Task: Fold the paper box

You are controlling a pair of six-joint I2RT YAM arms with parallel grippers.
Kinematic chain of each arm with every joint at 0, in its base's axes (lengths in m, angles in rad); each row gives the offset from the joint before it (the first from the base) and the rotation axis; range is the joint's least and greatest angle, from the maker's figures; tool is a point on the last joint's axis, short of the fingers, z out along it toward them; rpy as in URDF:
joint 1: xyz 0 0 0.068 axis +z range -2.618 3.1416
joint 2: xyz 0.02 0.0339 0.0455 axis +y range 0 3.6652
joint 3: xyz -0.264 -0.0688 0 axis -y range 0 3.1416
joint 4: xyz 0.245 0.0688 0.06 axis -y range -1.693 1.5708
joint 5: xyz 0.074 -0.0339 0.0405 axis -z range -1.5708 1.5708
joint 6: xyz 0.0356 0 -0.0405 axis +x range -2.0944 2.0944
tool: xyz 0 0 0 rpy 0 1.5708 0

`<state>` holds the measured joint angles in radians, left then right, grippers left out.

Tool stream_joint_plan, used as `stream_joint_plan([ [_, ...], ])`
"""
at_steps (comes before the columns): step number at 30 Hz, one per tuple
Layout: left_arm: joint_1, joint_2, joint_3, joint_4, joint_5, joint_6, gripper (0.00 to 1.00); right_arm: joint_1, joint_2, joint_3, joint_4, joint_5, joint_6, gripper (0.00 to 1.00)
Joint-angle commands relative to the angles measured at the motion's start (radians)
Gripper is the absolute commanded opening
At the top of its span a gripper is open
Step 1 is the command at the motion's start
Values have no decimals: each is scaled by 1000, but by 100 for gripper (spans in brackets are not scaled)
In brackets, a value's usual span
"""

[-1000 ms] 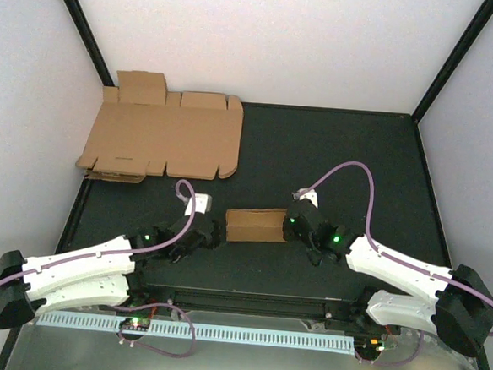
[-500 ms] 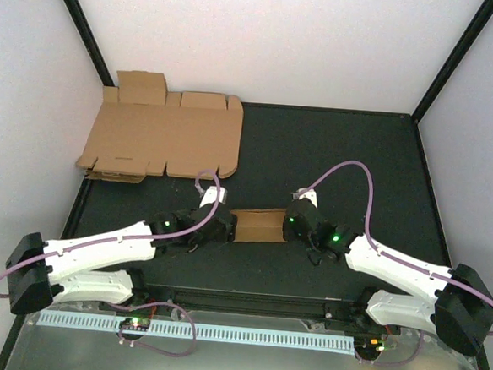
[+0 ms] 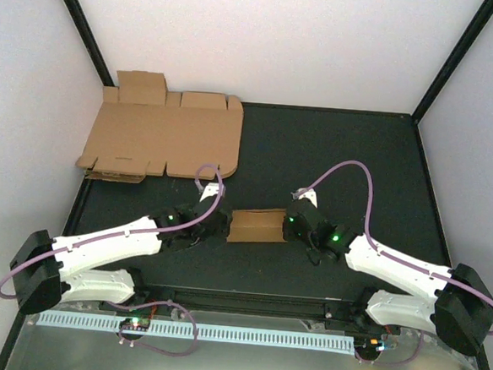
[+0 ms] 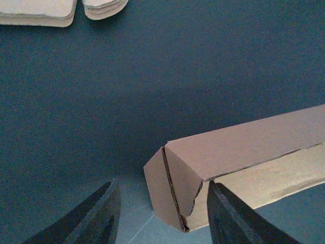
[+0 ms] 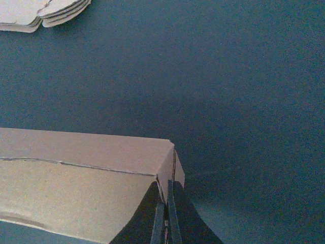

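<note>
Two arms meet near the middle of the dark table (image 3: 342, 149), one at each end of the paper box (image 3: 258, 226). The box lies on its long side, folded into a small rectangular shape, between the two wrists and nearer to the arm bases than to the far wall. The left gripper (image 4: 162, 185) is at the left end of the box with its jaws about half open. The end of the box sits between the two fingers, closer to the right-hand one in the wrist view, and I cannot tell if that finger touches it. At this end a small flap (image 4: 180, 180) is turned inward, and its edge does not lie fully flush. The right gripper (image 5: 165, 195) is at the other end, its fingers pressed almost together and pinching a thin cardboard wall at the corner of the box. A stack of flat cardboard sheets (image 3: 161, 137) lies well apart, in the far left corner of the table.
</note>
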<state>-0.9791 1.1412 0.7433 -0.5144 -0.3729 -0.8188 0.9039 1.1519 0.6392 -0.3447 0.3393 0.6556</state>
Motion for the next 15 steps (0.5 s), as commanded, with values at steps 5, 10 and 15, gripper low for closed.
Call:
stream_joint_plan([
  [5, 16, 38, 34, -6, 65, 30, 32, 6, 27, -3, -81, -7, -2, 2],
  [10, 17, 100, 94, -79, 80, -20, 22, 6, 33, -1, -79, -7, -4, 2],
  [15, 16, 124, 94, -84, 88, -73, 15, 6, 32, 0, -79, -9, -3, 2],
])
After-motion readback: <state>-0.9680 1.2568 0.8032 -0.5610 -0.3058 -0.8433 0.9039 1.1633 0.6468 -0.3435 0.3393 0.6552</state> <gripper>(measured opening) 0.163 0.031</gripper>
